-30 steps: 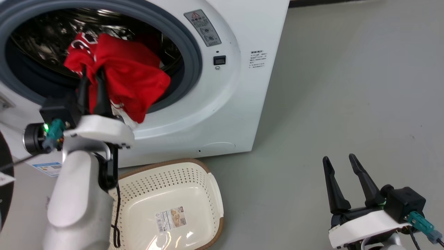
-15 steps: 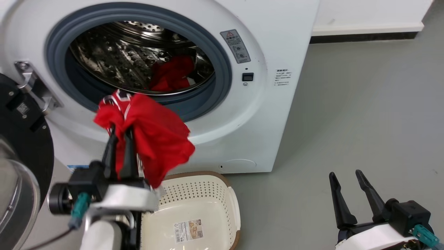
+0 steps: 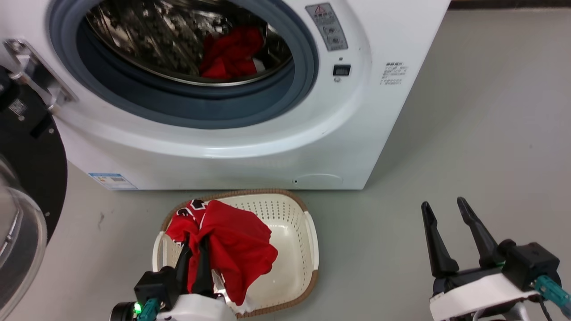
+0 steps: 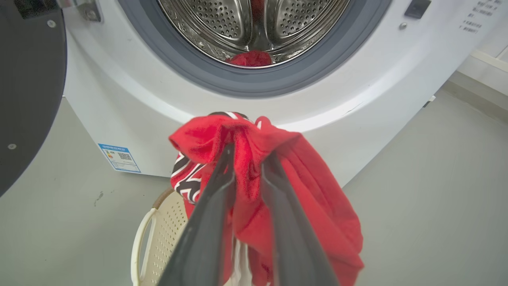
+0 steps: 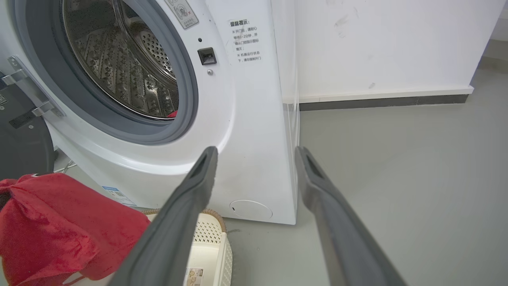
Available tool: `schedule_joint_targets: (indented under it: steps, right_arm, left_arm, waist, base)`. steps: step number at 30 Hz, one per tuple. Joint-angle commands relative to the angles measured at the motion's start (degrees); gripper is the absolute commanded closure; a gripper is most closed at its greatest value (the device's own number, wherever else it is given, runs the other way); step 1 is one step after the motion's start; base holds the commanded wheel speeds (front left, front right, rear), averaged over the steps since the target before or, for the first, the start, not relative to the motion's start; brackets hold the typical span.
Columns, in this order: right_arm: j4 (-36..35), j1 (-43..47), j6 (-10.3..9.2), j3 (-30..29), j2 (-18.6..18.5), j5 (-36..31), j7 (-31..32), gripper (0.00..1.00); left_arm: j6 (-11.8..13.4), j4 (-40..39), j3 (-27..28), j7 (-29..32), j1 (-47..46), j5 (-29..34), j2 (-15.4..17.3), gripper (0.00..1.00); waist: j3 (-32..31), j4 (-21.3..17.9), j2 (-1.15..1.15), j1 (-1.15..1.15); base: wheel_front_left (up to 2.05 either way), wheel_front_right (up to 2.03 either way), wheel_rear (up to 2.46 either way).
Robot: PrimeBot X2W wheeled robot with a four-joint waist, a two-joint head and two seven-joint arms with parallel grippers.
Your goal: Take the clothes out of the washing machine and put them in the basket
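a: a second ago that red jersey (image 3: 236,249) hung at the drum mouth. now the left pincer (image 3: 196,245) has it clenched tight, right over the basket (image 3: 308,214)!
b: so it's out of the washing machine (image 3: 267,147), only the drop is left. another red piece (image 3: 232,51) lies in the drum.
a: cloth trails past the near rim, watch that edge. right pincer (image 3: 442,204) spread wide, holding nothing, bare floor (image 3: 446,133) all around.

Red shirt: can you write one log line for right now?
left hand: shut on bright red soft jersey over cream perforated plastic basket | right hand: open, empty | white front-loading washing machine: second red garment inside
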Motion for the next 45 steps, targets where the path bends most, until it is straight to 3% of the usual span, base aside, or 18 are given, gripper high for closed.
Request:
schedule_joint_targets:
  steps: [1,13,23,35,42,43,44,45]
  right_arm:
    - [-0.5,-1.4,-0.02,0.1,0.0,-0.4,-0.2,0.0]
    - [-0.8,-9.4,-0.02,1.3,0.0,-1.5,-0.9,0.0]
    - [1.6,-14.9,-0.02,3.8,0.0,-0.7,-3.0,0.0]
    - [5.5,-19.5,-0.02,7.2,0.0,1.5,-5.8,0.0]
    - [8.1,-20.4,-0.02,7.3,0.0,2.3,-7.0,0.0]
    - [8.5,-20.4,-0.02,7.1,0.0,2.1,-7.3,0.0]
    - [9.0,-20.2,-0.02,6.8,0.0,1.9,-7.4,0.0]
    - [9.2,-20.0,-0.02,6.6,0.0,1.7,-7.5,0.0]
  left_arm:
    - [0.3,1.4,-0.3,-0.8,-1.9,-0.5,-0.2,1.0]
    - [2.3,21.5,-2.0,-3.0,-16.8,-5.4,-0.6,1.0]
    - [3.5,34.6,0.0,-3.0,-27.7,-8.9,-0.6,1.0]
    - [1.5,52.6,3.7,-3.0,-36.6,-8.9,0.6,1.0]
    - [0.9,57.7,4.9,-3.0,-38.4,-8.5,1.2,1.0]
    - [1.0,58.1,5.1,-3.0,-38.2,-8.4,1.2,0.7]
    - [1.1,57.9,5.2,-3.0,-37.8,-8.3,1.1,0.27]
    - [1.0,57.8,5.2,-3.0,-37.3,-8.0,0.9,0.0]
  waist:
    - [3.6,0.3,0.0,0.0]
    - [19.1,-1.5,0.0,0.0]
    - [27.6,-4.6,0.0,0.0]
    - [33.4,-9.1,0.0,0.0]
    - [32.8,-10.1,0.0,0.0]
    - [32.1,-10.0,0.0,0.0]
    - [31.1,-9.7,0.0,0.0]
    - [30.1,-9.4,0.0,0.0]
  base:
    - [0.0,0.0,0.0]
    - [0.0,0.0,0.0]
    - [0.0,0.0,0.0]
    - [0.0,0.0,0.0]
    - [0.0,0.0,0.0]
    - [0.0,0.0,0.0]
    - [0.0,0.0,0.0]
    - [0.0,0.0,0.0]
